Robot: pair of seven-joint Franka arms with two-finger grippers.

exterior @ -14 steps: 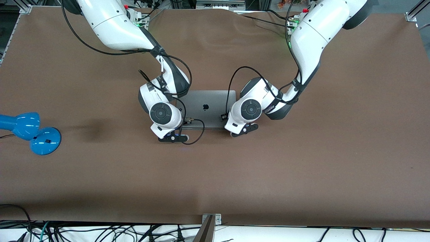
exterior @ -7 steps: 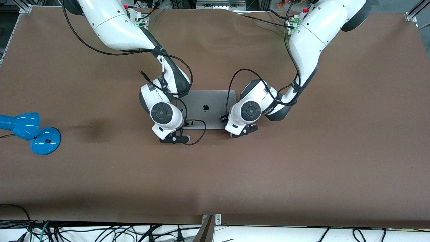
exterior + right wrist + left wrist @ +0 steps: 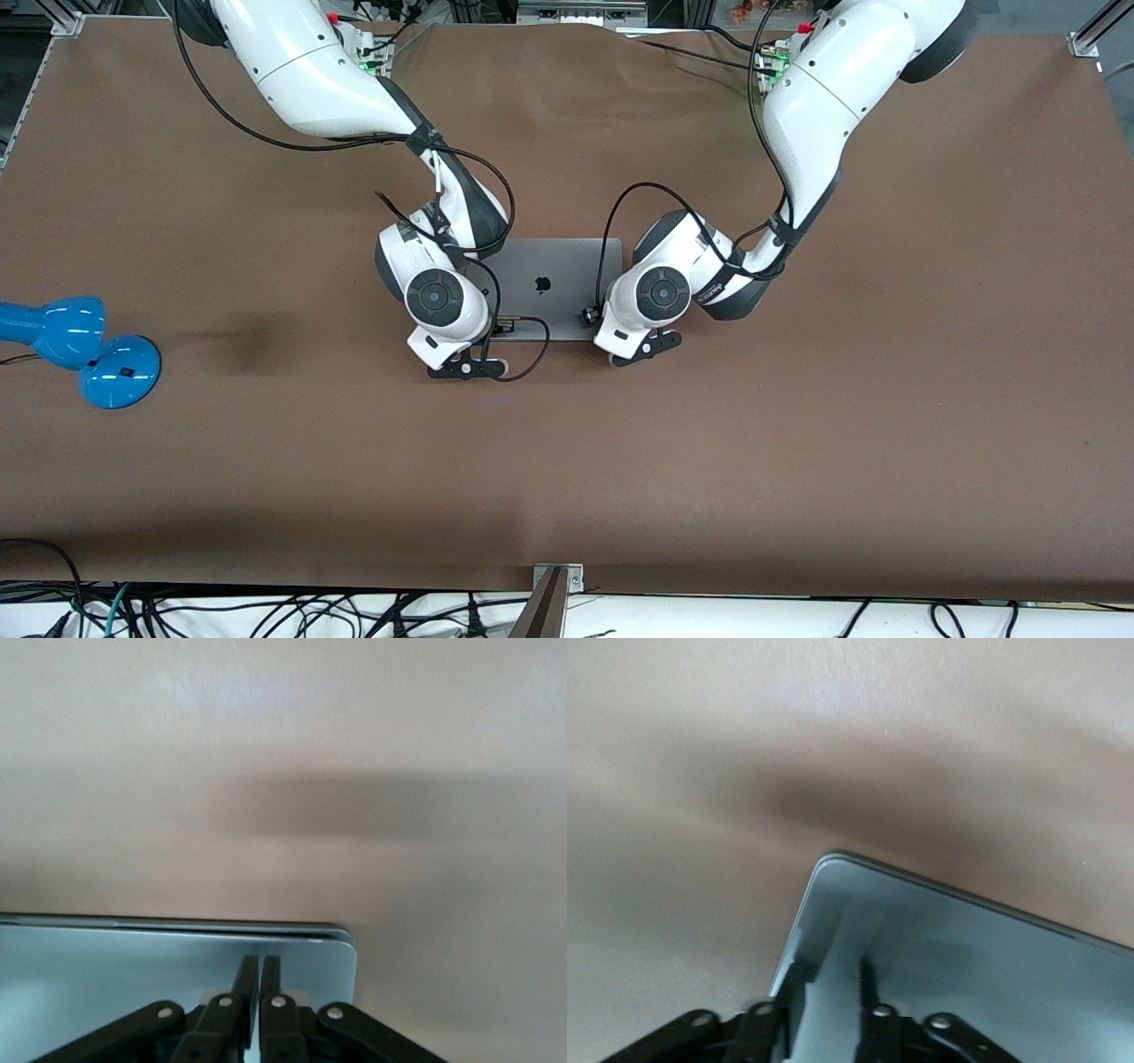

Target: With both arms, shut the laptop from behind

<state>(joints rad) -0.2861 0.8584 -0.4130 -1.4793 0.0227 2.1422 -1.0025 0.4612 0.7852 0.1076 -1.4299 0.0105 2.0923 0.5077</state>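
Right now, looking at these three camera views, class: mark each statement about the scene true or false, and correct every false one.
1. The laptop lies shut, lid logo facing up. True.
2. The right gripper has its fingers spread wide apart. False: its fingers are pressed together over the lid's corner.
3. A blue lamp stands toward the right arm's end of the table. True.
4. The left gripper hangs over bare table, away from the laptop. False: it is over a lid corner.
5. The left gripper's fingers show a narrow gap between them. True.
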